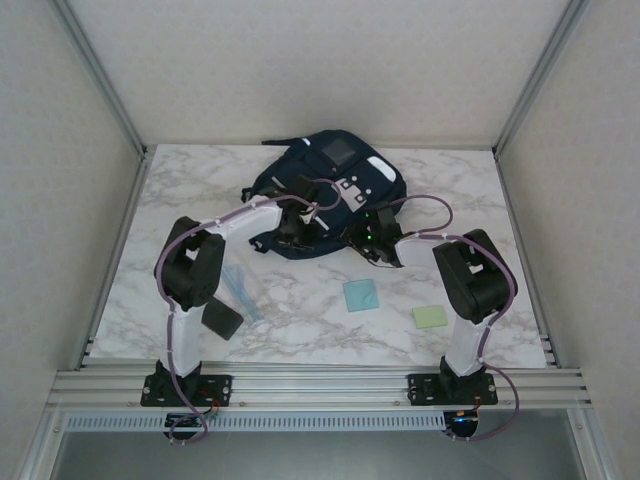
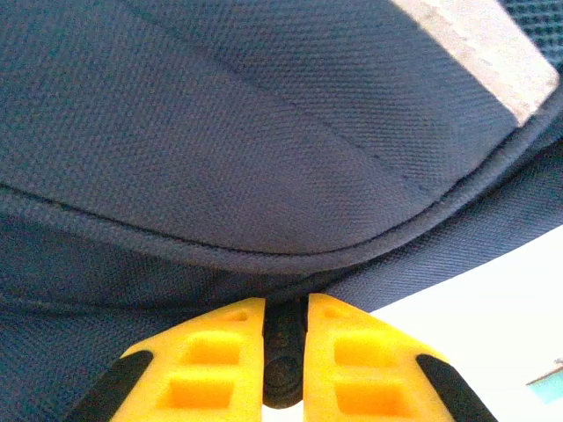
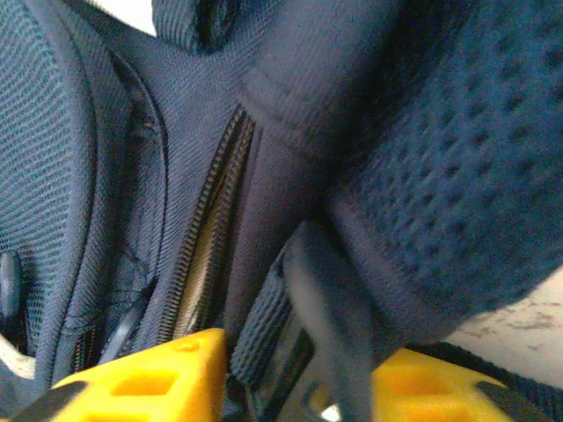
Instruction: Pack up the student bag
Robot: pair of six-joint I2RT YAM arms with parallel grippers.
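Overhead, a large dark navy fabric backpack (image 1: 290, 180) lay far-centre on a white marble table (image 1: 480, 200), with the left gripper (image 1: 300, 225) and right gripper (image 1: 365, 238) at its near edge.

Left wrist view: the left gripper (image 2: 285, 303) had its yellow jaws clenched on the backpack (image 2: 220, 149) at a fold.

Right wrist view: the right gripper (image 3: 299, 352) had its jaws either side of the backpack (image 3: 440, 176) fabric, and whether it gripped could not be told.

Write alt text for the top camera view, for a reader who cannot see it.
A dark navy backpack lies at the back of a marble table, with the left arm and right arm both reaching to its near edge. In front lie a blue square, a green square and a black block.
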